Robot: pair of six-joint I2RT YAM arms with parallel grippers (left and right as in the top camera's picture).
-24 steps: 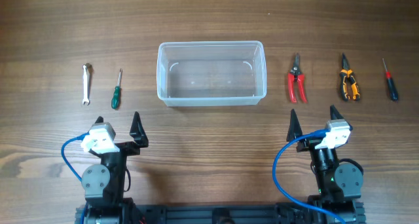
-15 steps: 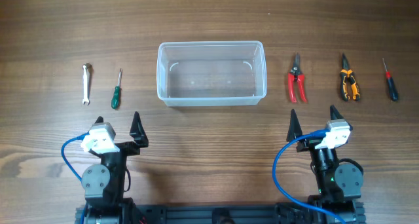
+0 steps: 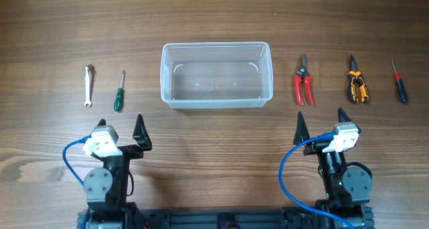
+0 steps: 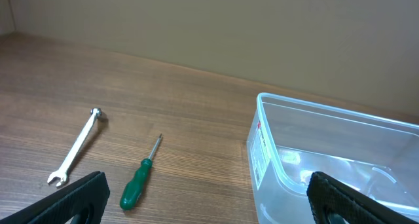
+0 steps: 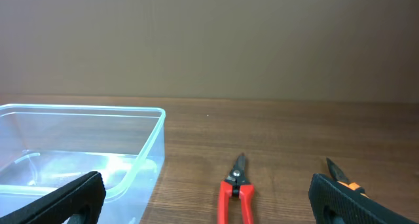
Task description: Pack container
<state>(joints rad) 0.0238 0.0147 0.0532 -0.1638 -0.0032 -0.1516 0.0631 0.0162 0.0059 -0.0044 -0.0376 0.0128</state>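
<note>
The clear plastic container stands empty at the table's middle; it also shows in the left wrist view and the right wrist view. Left of it lie a silver wrench and a green screwdriver. Right of it lie red-handled cutters, orange-and-black pliers and a red-and-black screwdriver. My left gripper is open and empty, near the table's front. My right gripper is open and empty, in front of the cutters.
The wooden table runs bare behind the container. Both arm bases sit at the front edge with blue cables.
</note>
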